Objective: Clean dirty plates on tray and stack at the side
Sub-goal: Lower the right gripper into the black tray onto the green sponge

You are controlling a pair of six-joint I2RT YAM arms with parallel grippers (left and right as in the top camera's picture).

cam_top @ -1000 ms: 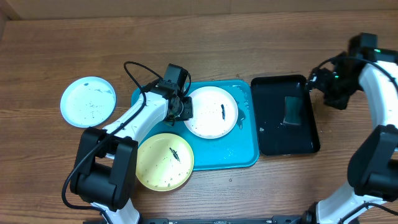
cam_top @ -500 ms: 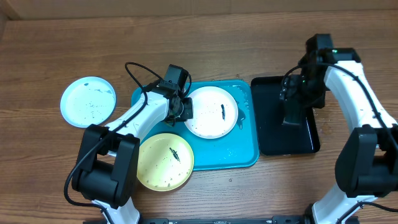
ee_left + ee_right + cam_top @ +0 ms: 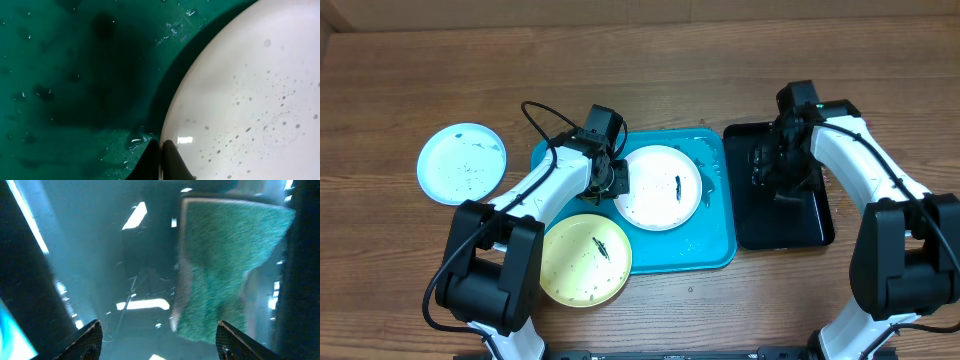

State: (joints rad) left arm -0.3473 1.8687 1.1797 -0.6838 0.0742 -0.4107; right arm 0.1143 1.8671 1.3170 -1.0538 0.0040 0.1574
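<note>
Overhead and wrist views, early in the task. My left tool (image 3: pixel 160 148) is pinched fully together on the left rim of the white plate (image 3: pixel 660 187), one fingertip above the rim and one below; the plate lies inside the teal tray (image 3: pixel 708 243), which sits at the middle of the desk (image 3: pixel 400 300). My right tool (image 3: pixel 160 332) hangs with its jaws spread wide and nothing between them, low over the black tray (image 3: pixel 752 228) that stands just right of the teal one; the green sponge (image 3: pixel 225 265) lies on that tray's wet floor beneath the tool, ungripped as far as the wrist view shows. The yellow-green plate (image 3: pixel 585 259) rests across the teal tray's front-left corner, partly over the desk. The pale blue-green plate (image 3: pixel 461 163) lies on the bare desk towards the left edge, well apart from the others. Progress, as I judge it: nothing is cleaned, since all three plates show dark specks and the white and yellow-green ones each carry a dark smear; nothing is stacked. Left to do: take up the sponge, wipe each plate in turn, then pile the three at the side.
</note>
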